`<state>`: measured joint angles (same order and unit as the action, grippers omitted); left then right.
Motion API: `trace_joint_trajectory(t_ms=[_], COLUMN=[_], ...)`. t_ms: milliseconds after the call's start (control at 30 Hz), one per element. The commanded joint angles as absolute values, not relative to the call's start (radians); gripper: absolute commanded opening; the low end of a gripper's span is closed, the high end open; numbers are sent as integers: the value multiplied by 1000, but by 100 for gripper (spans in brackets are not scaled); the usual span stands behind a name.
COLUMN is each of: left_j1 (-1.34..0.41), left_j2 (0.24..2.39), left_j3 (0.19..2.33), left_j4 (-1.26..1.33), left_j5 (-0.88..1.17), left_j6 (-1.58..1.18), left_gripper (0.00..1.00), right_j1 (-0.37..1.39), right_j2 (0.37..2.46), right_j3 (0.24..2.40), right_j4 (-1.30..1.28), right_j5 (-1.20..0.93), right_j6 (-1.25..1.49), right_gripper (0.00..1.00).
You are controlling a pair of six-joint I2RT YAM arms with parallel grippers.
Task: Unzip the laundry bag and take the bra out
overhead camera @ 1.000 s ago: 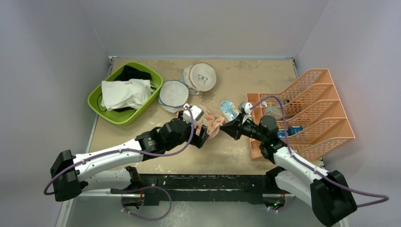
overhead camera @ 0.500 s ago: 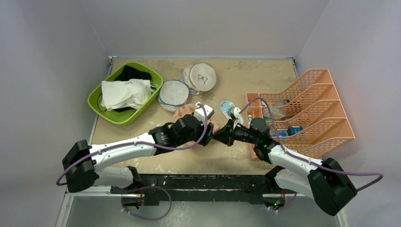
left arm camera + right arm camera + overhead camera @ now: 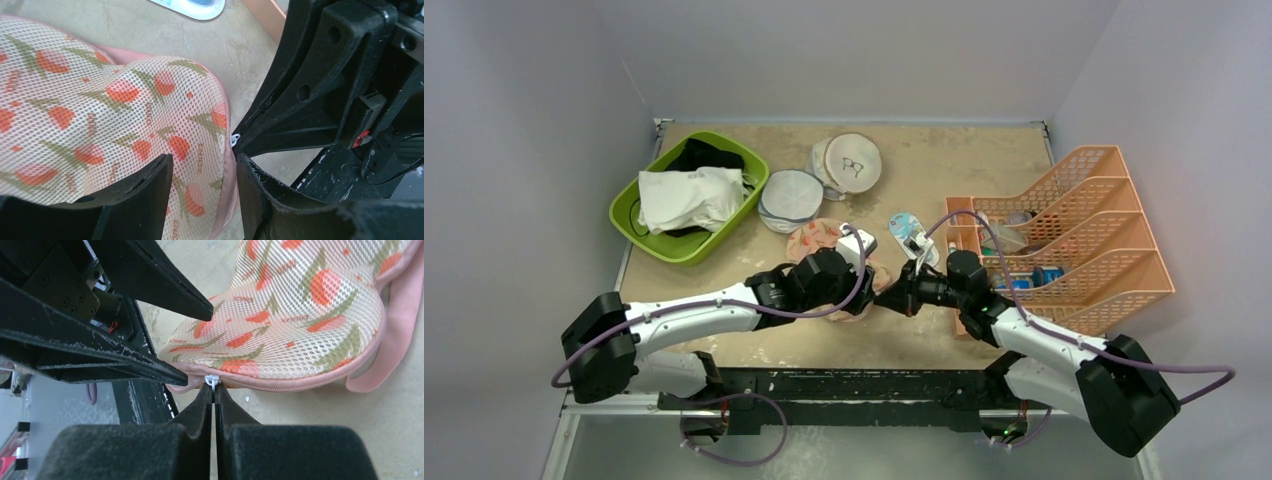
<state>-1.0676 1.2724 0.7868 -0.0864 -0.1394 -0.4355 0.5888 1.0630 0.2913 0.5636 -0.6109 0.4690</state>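
Note:
The laundry bag (image 3: pixel 816 240), pinkish mesh printed with orange flowers, lies at the table's middle. My left gripper (image 3: pixel 202 167) is closing over its near end, one finger on the mesh (image 3: pixel 125 100) and the other against the pink zip rim. My right gripper (image 3: pixel 214 389) is shut on the small white zipper pull (image 3: pixel 212 380) at that same end, nose to nose with the left gripper (image 3: pixel 867 297). The zip line (image 3: pixel 300 385) looks closed along the edge. The bra is hidden.
A green basin (image 3: pixel 624 215) with white and black garments stands at the back left. A round mesh bag (image 3: pixel 790 197) and a round white bag with a glasses drawing (image 3: pixel 854 163) lie behind. A blue-white packet (image 3: pixel 908 230) and an orange file rack (image 3: pixel 1114 270) are to the right.
Both grippers have come together and shifted toward the near edge. The left gripper's jaws have narrowed around the bag's end. The right gripper stays shut.

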Motion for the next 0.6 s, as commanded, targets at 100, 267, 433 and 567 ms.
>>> trace_joint_trajectory(t_ms=[100, 267, 433, 567], left_j1=[-1066, -1066, -1066, -1069], left_j2=[1375, 1423, 1458, 1497], left_j3=[776, 744, 684, 675], left_j4=[30, 72, 179, 191], left_j5=[-38, -28, -4, -25], left_j6=[-482, -520, -580, -599], left_gripper=[39, 35, 31, 21], right_j1=[592, 591, 592, 592], right_j2=[1066, 1121, 1154, 1144], right_j3=[294, 303, 305, 297], right_j4=[424, 372, 353, 341], right_j5=[-571, -583, -576, -524], right_j6=[556, 576, 594, 605], right_gripper=[0, 0, 0, 0])
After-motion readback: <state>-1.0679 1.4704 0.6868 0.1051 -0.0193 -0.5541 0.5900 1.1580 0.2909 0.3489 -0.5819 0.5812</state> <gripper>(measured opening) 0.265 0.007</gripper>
